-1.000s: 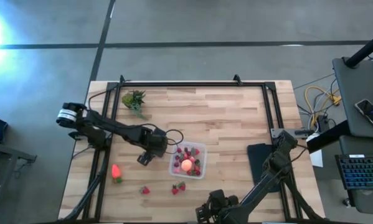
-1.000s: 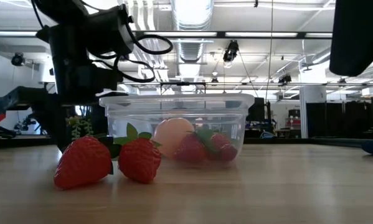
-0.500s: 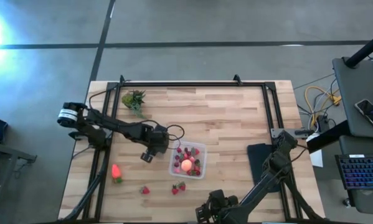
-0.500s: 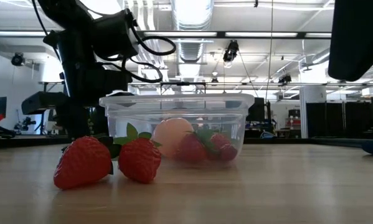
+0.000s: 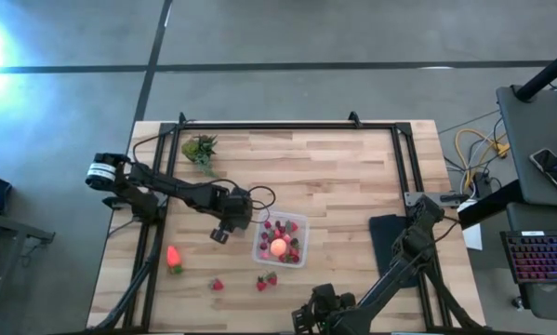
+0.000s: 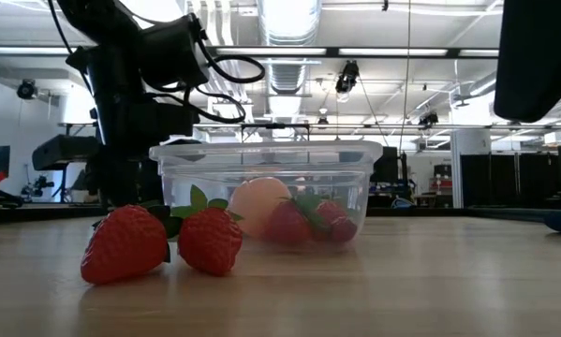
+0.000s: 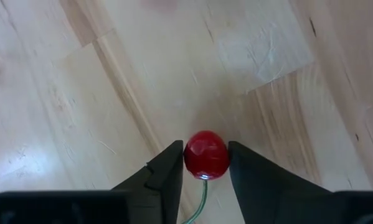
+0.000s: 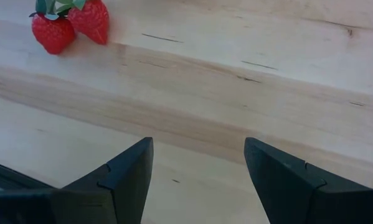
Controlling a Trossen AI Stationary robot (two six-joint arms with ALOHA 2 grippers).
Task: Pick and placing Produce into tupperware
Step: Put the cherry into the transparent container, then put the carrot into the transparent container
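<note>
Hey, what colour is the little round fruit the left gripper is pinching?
Glossy dark red cherry with a green stem, clearest in the left wrist view.

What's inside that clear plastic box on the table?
The tupperware holds one round orange-pink fruit and several strawberries around it. Anything beneath that pile is covered, so an exact count cannot be given.

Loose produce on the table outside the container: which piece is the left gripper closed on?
The small round red cherry with a green stem, pinched by the left gripper just left of the tupperware. The strawberries nearer the table's front lie untouched.
</note>
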